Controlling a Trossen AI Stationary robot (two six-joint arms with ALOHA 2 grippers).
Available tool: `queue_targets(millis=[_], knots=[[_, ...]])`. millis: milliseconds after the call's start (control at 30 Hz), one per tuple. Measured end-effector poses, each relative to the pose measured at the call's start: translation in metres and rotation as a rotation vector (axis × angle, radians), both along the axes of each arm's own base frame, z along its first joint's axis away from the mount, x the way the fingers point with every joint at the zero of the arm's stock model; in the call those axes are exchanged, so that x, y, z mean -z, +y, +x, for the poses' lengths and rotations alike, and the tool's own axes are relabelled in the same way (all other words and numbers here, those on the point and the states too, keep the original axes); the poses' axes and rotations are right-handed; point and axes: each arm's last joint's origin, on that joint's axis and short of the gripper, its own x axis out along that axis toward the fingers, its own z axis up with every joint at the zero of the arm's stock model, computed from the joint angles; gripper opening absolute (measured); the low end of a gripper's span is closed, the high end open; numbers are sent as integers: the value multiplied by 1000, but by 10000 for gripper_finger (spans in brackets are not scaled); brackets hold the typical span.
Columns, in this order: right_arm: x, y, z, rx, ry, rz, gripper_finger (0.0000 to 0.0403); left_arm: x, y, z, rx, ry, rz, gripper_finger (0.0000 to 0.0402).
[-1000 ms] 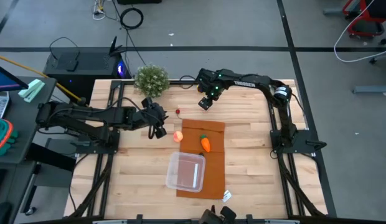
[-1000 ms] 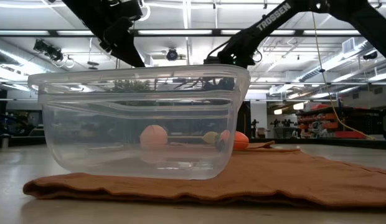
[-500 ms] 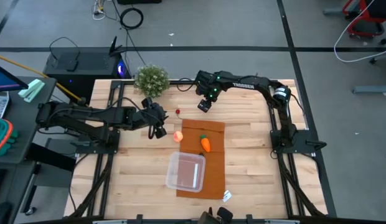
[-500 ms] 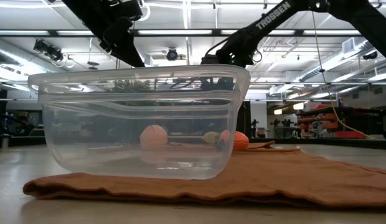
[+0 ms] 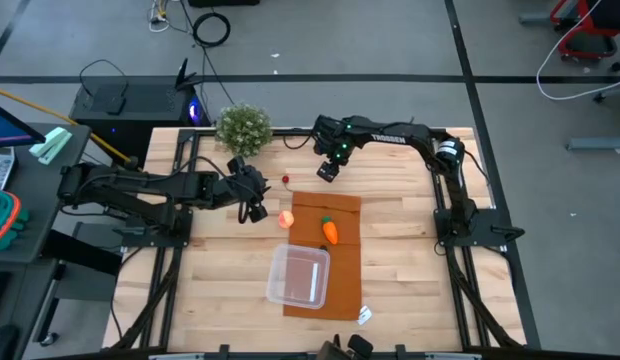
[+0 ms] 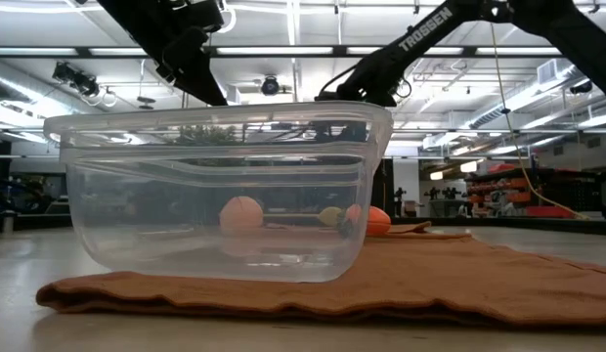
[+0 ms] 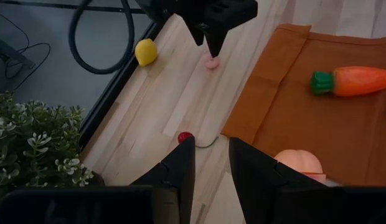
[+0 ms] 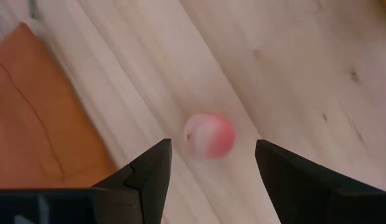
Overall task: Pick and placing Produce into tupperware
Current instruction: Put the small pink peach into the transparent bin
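High view, looking straight down: my wooden table (image 5: 410, 290) fills the middle, with a brown-orange mat (image 5: 325, 250) lying on it. My right arm reaches in from the table's right edge, bent at the elbow and stretched along the far side, so my right gripper (image 5: 328, 170) hangs just past the mat's far edge, pointing down. My left arm reaches in from the left edge, and my left gripper (image 5: 254, 209) hangs high above the table, just beside the mat's left border.

A bushy green potted plant (image 5: 242, 128) stands at the far left corner. The clear tupperware (image 5: 298, 276) rests on the near part of the mat and looks empty. An orange carrot (image 5: 330, 232) with a green top lies on the mat beyond it. A red-yellow peach (image 5: 286, 218) sits at the mat's left edge, just beside my left gripper.

My right fingers (image 8: 149, 177) are half open, with a small pink fruit (image 8: 209, 135) on the bare wood between them, untouched. My left fingers (image 7: 180, 168) stand slightly apart, holding nothing, over a tiny red piece (image 7: 185, 136). A yellow lemon (image 7: 145, 51) lies near the table's far edge.
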Motion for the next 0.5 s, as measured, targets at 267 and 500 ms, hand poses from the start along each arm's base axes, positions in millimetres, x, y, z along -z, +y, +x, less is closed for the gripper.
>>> queue_targets(millis=[267, 500], knots=[[16, -1, 4, 8, 28, 11, 206, 0, 0, 0, 0, 1, 0, 107], [17, -2, 6, 17, 10, 1, 201, 0, 0, 0, 1, 2, 1, 107]])
